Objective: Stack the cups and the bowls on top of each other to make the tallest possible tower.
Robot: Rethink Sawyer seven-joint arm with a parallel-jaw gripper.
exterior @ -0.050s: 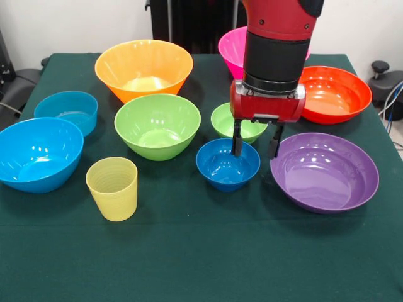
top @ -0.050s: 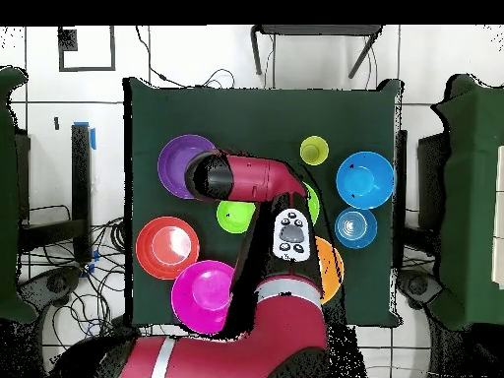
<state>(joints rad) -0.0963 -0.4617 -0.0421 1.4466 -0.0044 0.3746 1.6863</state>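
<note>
Count on table: one yellow tumbler (exterior @ -0.050s: 113, 188). Nine bowls (exterior @ -0.050s: 157, 125): three blue, two lime green, one each of orange, pink, red-orange, purple. No stacking; all stand separately.

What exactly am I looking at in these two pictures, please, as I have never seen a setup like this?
This is a robot arm, red and black, ending in a gripper with two dark fingers. One picture is taken across the green-covered table, facing the robot; the other looks straight down from above.

On the table stand glossy plastic bowls, none stacked yet: a large orange bowl, a large lime-green bowl, a small lime-green bowl, a pink bowl, a red-orange bowl, a wide purple bowl, a large blue bowl, a low light-blue bowl and a small dark-blue bowl. A pale yellow ribbed tumbler stands in front.

The gripper is open, holding nothing, its fingers straddling the dark-blue bowl's rim.
</note>
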